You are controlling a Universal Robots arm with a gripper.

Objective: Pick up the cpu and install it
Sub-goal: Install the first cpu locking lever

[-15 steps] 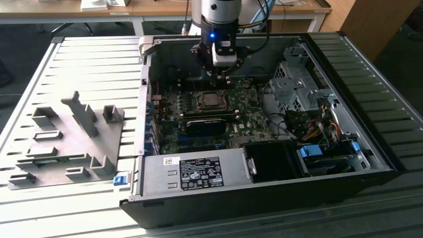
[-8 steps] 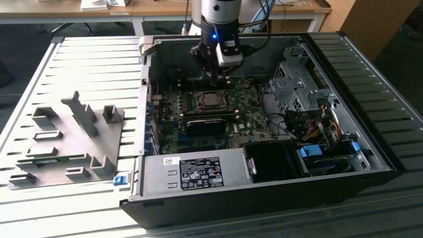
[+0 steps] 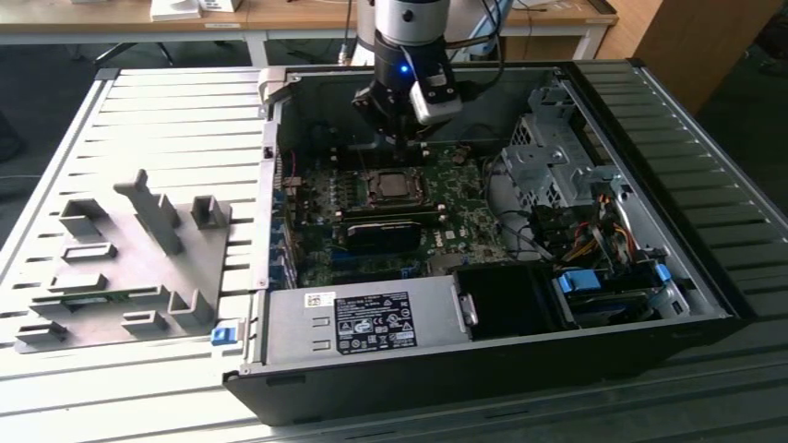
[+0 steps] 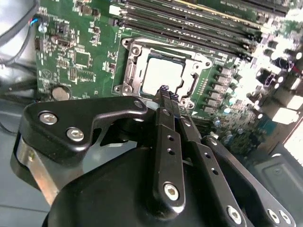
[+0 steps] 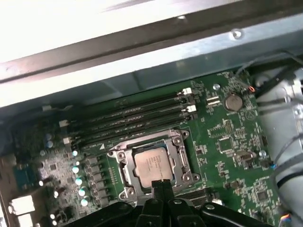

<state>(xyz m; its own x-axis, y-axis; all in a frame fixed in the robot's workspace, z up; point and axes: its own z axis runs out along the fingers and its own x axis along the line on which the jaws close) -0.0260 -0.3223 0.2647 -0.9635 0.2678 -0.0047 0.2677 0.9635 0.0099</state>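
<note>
the cpu (image 5: 152, 163) has a silvery-grey metal top, smooth with a dull sheen. its socket frame (image 5: 120, 156) is brighter bare metal that catches the light. the board (image 5: 227, 156) is green and slightly glossy, and its coin cell (image 5: 232, 101) is shiny metal. the gripper (image 4: 166, 91) is matt black with ridged jaw tips and bright metal screw heads. the case (image 3: 493, 369) is dark matt metal, and the drive cage (image 3: 548, 152) is bare silvery sheet metal. the power supply (image 3: 295, 332) is grey metal with a paper label. the surface (image 3: 173, 120) is ribbed pale metal. the blocks (image 3: 124, 268) are matt grey plastic.
</note>
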